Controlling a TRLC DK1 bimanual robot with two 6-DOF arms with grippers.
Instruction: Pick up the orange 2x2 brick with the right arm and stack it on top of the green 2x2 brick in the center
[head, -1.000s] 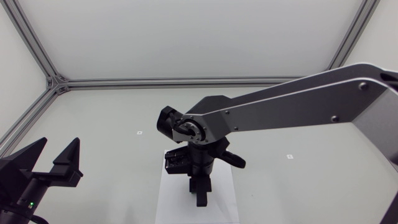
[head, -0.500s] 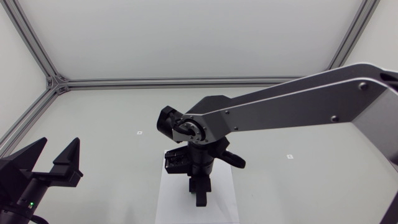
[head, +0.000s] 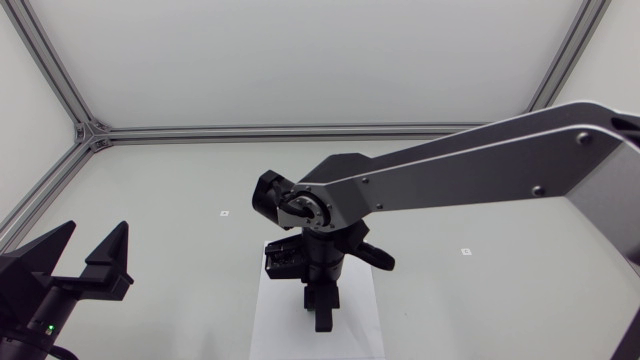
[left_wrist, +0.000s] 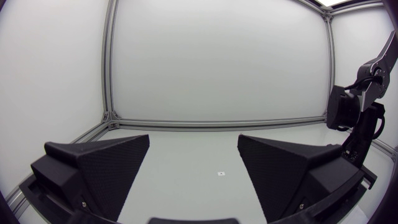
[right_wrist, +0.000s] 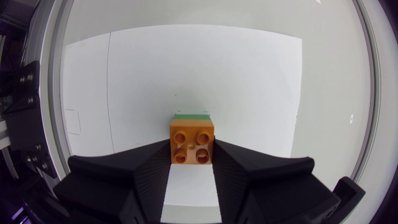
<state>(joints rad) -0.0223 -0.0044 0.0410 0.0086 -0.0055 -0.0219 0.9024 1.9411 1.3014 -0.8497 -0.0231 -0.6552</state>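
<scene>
On the tabletop (head: 180, 180), the largest thing is the right arm (head: 470, 170), which comes in from the right side and reaches past the middle, its wrist bent downward over a white sheet (head: 275, 320). The right hand (head: 322, 318) points down at that sheet. From the left wrist view the same arm (left_wrist: 357, 112) stands off to one side, well apart from the left hand.

The left hand (head: 94, 232) sits near the tabletop's left side. Its two wedge fingers are spread wide, with nothing between them (left_wrist: 193, 140).

The sheet (right_wrist: 205, 81) lies flat under the right hand.

In the right wrist view, the right hand (right_wrist: 192, 149) is clamped on the orange brick (right_wrist: 192, 142). One finger presses each side of it, and its four studs face the camera. Just past the brick's far edge a thin strip of the green brick (right_wrist: 191, 116) shows. The orange one seems to sit directly above it, but so little green is visible that I cannot tell whether the two are touching or pressed together. Both bricks are over the white sheet. In the head view the wrist hides them.

Two small square marks (head: 224, 213) (head: 465, 251) lie on the tabletop, one on either side of the sheet.
</scene>
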